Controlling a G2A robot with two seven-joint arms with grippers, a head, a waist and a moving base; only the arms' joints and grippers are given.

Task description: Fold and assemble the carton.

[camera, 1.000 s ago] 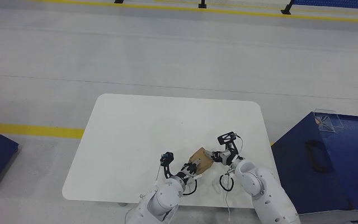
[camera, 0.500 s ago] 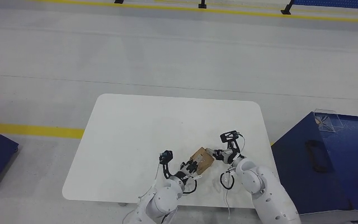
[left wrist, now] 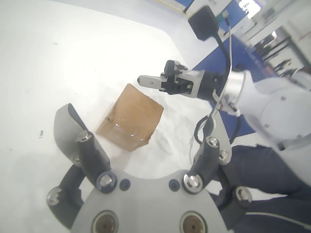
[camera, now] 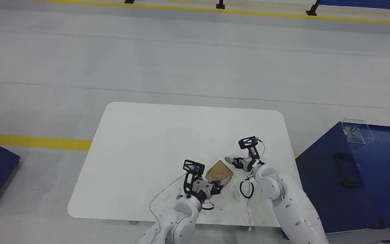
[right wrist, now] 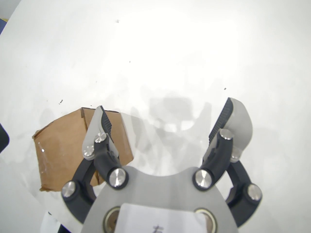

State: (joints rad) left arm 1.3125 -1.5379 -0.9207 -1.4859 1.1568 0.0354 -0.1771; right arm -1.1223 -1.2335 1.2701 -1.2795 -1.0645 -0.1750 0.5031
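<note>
The carton point(camera: 218, 171) lies on table point(camera: 152, 140) btw 2 grippers. L gripper point(left wrist: 140, 111) is open, carton just in front; R gripper point(right wrist: 166, 110) open too, carton beside 1 finger.

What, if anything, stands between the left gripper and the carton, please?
Nothing visible does. The carton lies on the bare table just ahead of the open left gripper. The right gripper is at the carton's far side, not in between.
</note>
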